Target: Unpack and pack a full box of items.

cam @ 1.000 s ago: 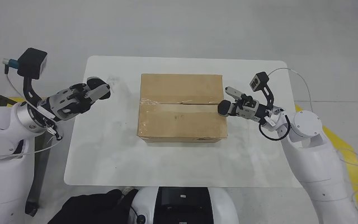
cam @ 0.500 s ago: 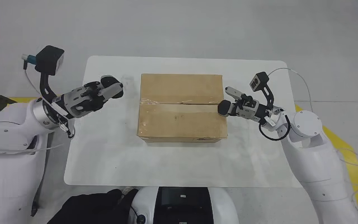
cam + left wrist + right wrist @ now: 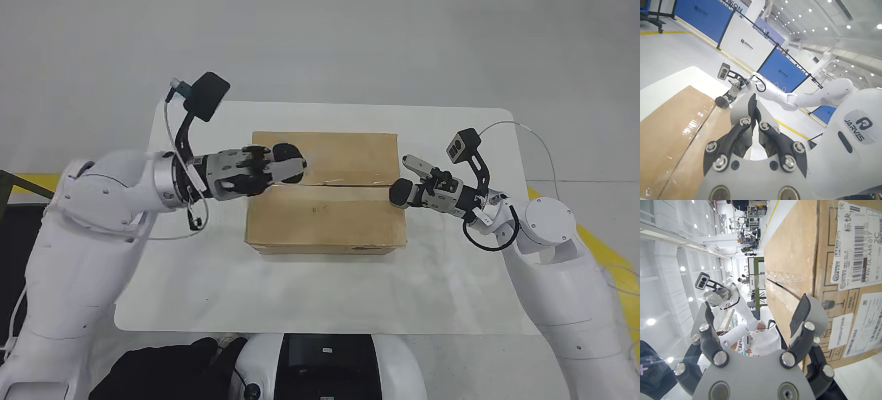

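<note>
The cardboard box [image 3: 330, 215] sits in the middle of the white table [image 3: 180, 290], with bare tabletop between its near side and the table's near edge. Its two top flaps are folded down flat and meet in a seam that runs from the left end to the right, and a strip of clear tape [image 3: 320, 184] lies glossy and wrinkled over that seam. At the seam's right end is the right gripper [image 3: 398, 191], level with the top edge of the box. Its jaws stand wide apart with nothing between them. In the right wrist view, one mesh-faced finger of this gripper [image 3: 756, 303] lies in front of the box's [image 3: 791, 247] end wall, which carries white printed labels [image 3: 857, 256]; whether it touches the cardboard cannot be told. Farther back, the left gripper [image 3: 288, 162] hangs over the left part of the far flap, just beyond the seam. In the left wrist view, the jaws of this gripper [image 3: 753, 106] are pressed together on nothing, above the box [image 3: 668, 121], and whether they touch it cannot be told.
</note>
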Available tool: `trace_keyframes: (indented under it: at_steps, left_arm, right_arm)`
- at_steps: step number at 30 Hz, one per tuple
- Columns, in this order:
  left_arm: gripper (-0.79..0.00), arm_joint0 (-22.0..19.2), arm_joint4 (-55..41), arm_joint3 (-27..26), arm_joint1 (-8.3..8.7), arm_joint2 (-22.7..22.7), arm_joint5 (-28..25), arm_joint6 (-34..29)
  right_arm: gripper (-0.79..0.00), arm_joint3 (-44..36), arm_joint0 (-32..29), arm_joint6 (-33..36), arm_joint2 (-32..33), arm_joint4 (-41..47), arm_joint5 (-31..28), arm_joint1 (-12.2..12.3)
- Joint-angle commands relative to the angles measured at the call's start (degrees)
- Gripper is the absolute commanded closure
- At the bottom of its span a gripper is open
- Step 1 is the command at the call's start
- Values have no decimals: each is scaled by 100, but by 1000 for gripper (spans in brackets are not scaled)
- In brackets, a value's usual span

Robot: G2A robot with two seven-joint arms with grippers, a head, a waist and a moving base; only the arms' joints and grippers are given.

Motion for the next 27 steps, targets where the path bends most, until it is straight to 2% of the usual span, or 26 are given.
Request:
trace_keyframes:
  at_steps: [1,9,27]
  left_arm:
    - [0,-134,30,121,-36,224,-2,16]
    - [0,-464,123,575,-150,714,41,164]
    - [0,-801,-160,1181,-369,1488,117,30]
  right_arm:
    - [-785,0,0,0,0,0,0,0]
    - [-785,0,0,0,0,0,0,0]
    - [-785,0,0,0,0,0,0,0]
